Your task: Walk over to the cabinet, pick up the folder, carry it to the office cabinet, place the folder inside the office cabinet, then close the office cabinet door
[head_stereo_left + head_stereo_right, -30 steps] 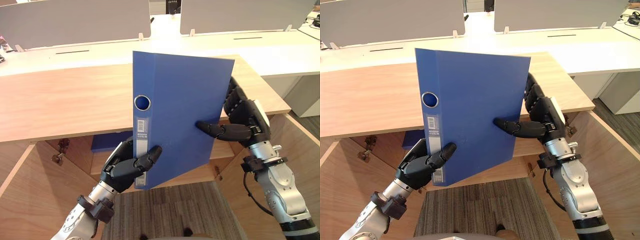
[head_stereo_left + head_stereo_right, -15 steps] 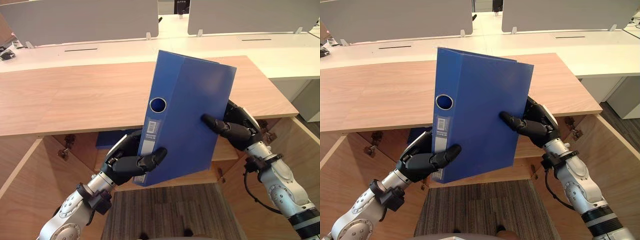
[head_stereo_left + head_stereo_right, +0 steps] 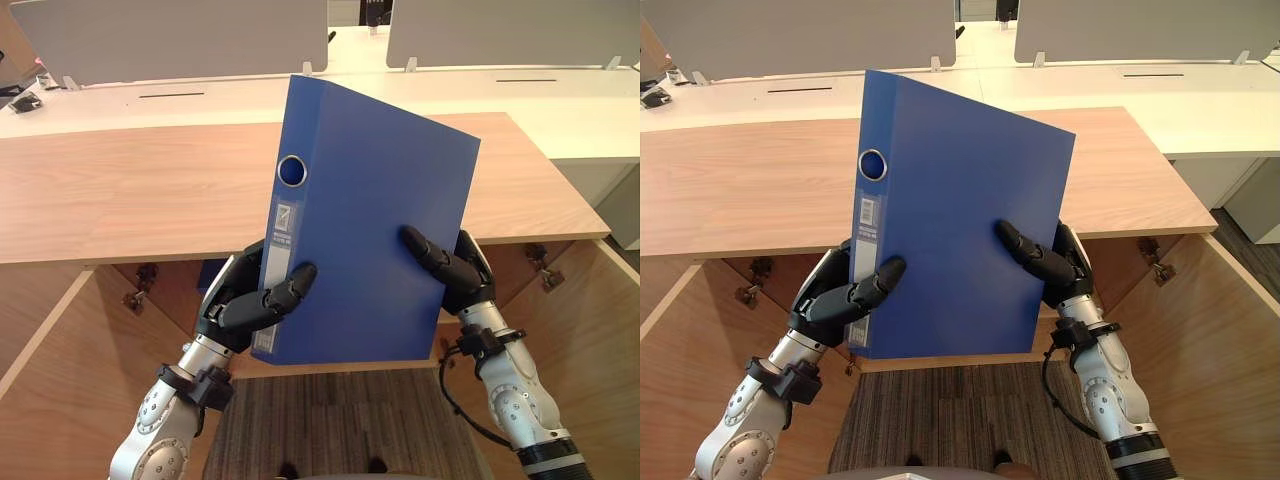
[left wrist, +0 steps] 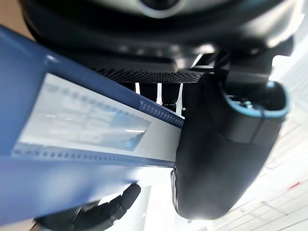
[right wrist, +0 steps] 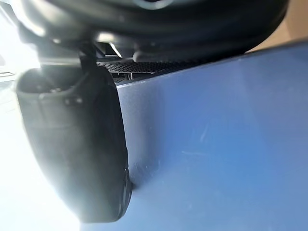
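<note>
A blue folder (image 3: 370,215) with a round spine hole and a white label is held upright in the air above the wooden cabinet (image 3: 120,190). My left hand (image 3: 245,305) grips its spine low down, the thumb (image 4: 226,144) curled over the front and the fingers behind. At the folder's lower right edge my right hand (image 3: 450,272) pinches the cover, its thumb (image 5: 82,144) pressed flat on the blue face. The cabinet below stands with both doors swung open; a second blue folder (image 3: 205,275) shows on the shelf inside.
The open left door (image 3: 60,390) and right door (image 3: 590,340) flank my arms. White desks (image 3: 560,110) with grey divider screens (image 3: 170,40) stand behind the cabinet. Striped carpet (image 3: 330,420) lies below.
The folder has swung more upright and risen slightly. My right hand slid down to the folder's lower right edge and its fingers closed around the cover. The camera shifted a little.
</note>
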Controlling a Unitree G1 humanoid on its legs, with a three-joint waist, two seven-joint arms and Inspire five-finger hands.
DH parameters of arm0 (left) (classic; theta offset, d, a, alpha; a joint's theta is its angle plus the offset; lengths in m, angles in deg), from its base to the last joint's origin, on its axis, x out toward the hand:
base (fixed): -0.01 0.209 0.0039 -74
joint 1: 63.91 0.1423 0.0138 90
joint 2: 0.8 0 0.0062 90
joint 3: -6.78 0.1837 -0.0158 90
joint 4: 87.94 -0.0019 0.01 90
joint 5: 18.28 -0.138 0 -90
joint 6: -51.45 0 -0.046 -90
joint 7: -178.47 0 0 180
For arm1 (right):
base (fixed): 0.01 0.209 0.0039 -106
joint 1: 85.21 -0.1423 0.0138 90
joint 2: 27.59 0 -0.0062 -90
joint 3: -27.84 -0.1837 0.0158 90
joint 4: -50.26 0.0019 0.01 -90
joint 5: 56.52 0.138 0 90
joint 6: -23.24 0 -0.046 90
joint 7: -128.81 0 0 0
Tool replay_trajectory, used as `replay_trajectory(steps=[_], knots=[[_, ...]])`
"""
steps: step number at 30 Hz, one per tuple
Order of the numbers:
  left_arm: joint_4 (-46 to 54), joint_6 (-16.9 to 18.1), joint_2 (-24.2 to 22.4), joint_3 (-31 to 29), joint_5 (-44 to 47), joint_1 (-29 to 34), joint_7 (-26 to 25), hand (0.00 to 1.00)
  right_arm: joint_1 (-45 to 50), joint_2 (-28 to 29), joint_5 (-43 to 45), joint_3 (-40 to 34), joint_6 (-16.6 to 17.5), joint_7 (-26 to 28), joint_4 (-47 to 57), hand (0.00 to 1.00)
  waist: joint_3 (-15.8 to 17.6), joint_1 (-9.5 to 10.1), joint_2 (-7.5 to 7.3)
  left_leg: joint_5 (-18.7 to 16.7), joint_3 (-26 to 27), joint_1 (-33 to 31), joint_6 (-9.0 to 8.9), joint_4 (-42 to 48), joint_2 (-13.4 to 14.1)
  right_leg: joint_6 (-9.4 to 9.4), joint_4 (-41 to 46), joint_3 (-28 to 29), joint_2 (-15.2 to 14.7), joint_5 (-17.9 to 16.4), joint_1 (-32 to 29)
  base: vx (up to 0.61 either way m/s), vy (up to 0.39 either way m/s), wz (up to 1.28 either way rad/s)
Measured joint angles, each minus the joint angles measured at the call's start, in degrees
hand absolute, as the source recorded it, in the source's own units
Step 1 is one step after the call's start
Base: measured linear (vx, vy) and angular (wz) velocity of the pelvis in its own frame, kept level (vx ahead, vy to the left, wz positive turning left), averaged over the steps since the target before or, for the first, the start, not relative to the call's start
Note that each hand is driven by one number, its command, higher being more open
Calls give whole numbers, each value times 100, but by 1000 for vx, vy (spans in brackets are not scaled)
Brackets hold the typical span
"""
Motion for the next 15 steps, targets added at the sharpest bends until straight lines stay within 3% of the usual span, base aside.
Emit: replay_trajectory(steps=[4,8,11,15], knots=[[20,378,-849,-423,-700,-2,-385,100,-4,560,-384,-293,32,-213,567,0,-24,19,-8,0,-19,-12,1,0,15,0,-1,-16,6,0,0,0,0,1],[23,737,-1656,-1345,-1738,54,-987,100,-25,1056,-744,-899,205,-489,1091,0,-27,94,-12,0,-47,-27,1,0,12,0,-1,-40,-3,0,1,0,0,3],[3,1013,-2115,-2114,-2234,313,-1617,100,-24,1304,-899,-1359,462,-678,1370,0,-29,111,-13,0,-95,-51,1,0,17,1,-3,-83,-28,0,2,0,-1,8],[-291,1084,-2394,-2500,-2591,720,-1990,100,-23,1395,-1160,-1700,609,-768,1454,0,-112,155,-6,3,-171,-85,1,-3,15,1,-19,-157,-35,-1,12,-8,-17,11]])
